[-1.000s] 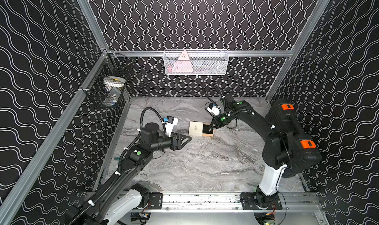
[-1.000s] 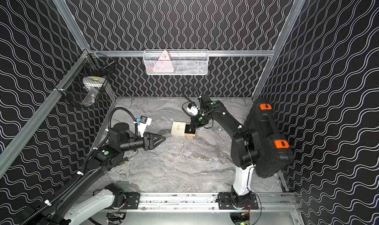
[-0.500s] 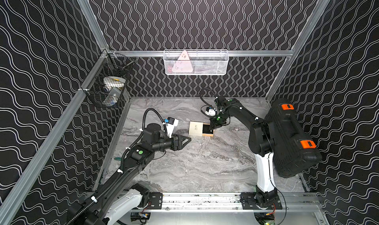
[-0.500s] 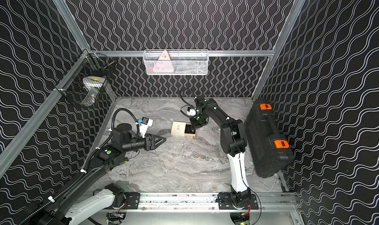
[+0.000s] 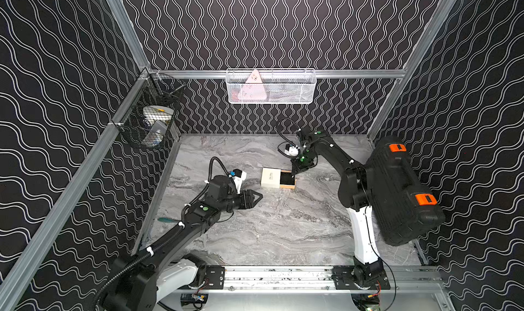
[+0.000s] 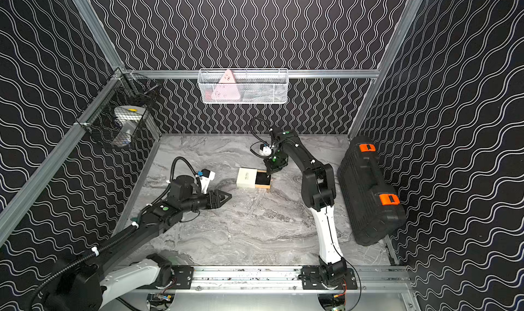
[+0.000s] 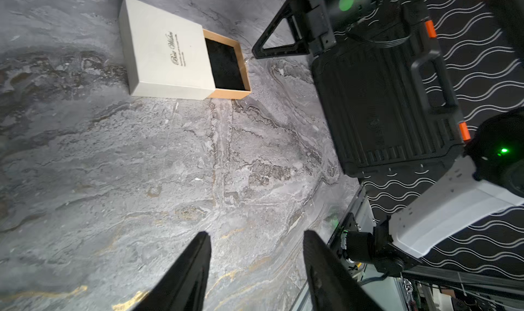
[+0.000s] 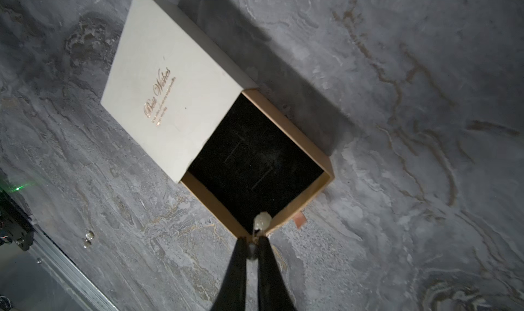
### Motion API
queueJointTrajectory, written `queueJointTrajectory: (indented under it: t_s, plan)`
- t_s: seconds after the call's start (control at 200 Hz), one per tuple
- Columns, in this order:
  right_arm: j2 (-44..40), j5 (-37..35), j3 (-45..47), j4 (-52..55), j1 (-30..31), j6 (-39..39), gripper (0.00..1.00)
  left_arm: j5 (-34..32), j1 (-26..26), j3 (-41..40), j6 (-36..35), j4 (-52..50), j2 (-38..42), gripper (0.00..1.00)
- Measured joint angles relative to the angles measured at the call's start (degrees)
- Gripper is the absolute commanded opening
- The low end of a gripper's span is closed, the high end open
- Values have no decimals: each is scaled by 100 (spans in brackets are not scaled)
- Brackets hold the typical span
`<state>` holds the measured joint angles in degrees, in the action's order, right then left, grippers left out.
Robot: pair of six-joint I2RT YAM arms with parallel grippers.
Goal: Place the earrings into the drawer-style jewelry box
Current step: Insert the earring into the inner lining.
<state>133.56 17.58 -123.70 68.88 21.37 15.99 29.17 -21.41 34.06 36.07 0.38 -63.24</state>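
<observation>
Dangling over drawer rim [image 8: 303, 201], earring [image 8: 262, 221] in right tool [image 8: 252, 240]; black case [image 5: 402, 190] nearby.

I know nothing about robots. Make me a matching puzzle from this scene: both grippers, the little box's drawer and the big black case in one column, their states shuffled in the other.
Things
1. left gripper
2. right gripper
3. drawer of the jewelry box
4. big black case

States
A. pulled out, black lining showing
B. shut on a pale earring
C. open, holding nothing
D. standing upright on the table

Pairs: 1-C, 2-B, 3-A, 4-D
</observation>
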Motion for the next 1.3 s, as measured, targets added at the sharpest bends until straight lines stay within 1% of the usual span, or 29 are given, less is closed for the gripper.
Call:
queueJointTrajectory:
  t_s: [0.21,0.435,0.7,0.911,1.301]
  plan:
    - [50,-98,-164,221,-37,173,6,-243,-9,-153,26,103,-306,57]
    - [-92,-37,105,232,-74,269,6,-345,-20,-146,24,199,-505,57]
    - [-138,74,162,225,-17,291,5,-407,-20,-142,0,232,-505,57]
    - [-28,164,127,212,98,286,5,-476,-20,-142,-55,208,-431,57]
    - [297,203,79,144,103,155,5,-494,-20,-142,-177,0,-319,58]
